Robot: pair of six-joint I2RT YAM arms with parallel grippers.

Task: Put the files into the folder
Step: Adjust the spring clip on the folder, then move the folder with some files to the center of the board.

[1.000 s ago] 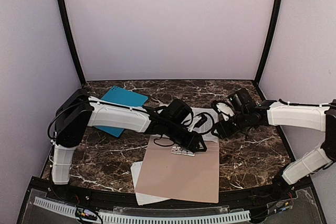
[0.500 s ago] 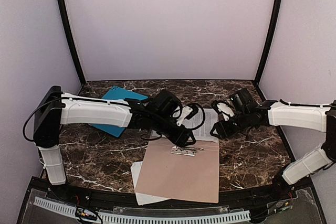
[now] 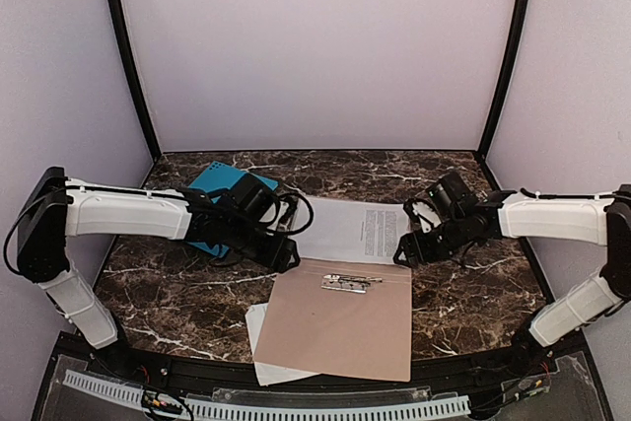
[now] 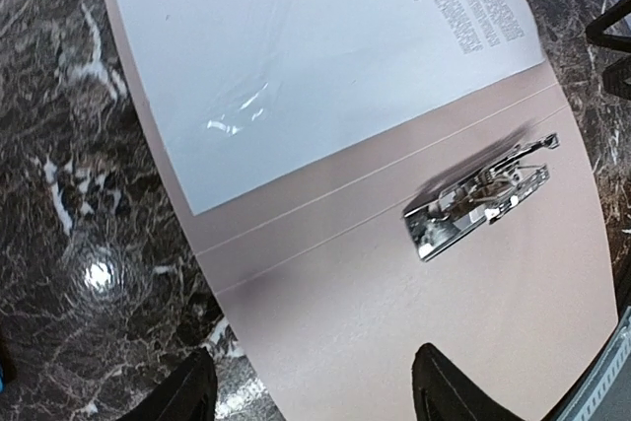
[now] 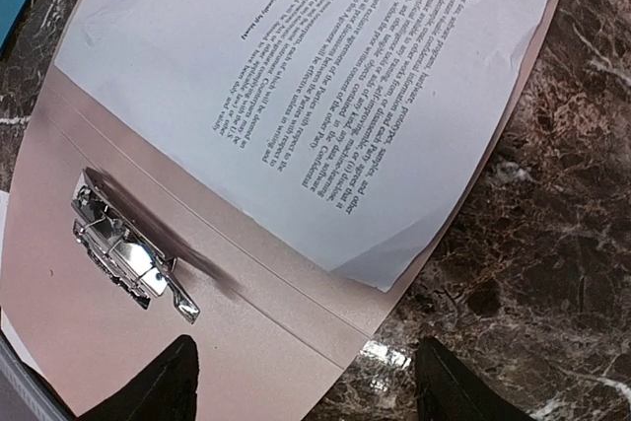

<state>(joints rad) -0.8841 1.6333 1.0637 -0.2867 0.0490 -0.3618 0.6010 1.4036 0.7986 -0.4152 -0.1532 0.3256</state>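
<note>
At bottom centre a white sheet [image 3: 262,347] pokes out from under the tan folder [image 3: 340,327], open on the marbled bench [image 3: 473,293], metal clip [image 3: 350,283] near its fold. Beyond the fold a printed sheet [image 3: 345,229] lies on the far flap. Left pincer [image 3: 288,258] and right pincer [image 3: 402,253] flank that sheet, both apart and empty. Teal folder [image 3: 229,182] sits left of centre, farther back

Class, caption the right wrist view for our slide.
Printed sheet lies on open tan folder near its metal clip, on marble table.
</note>
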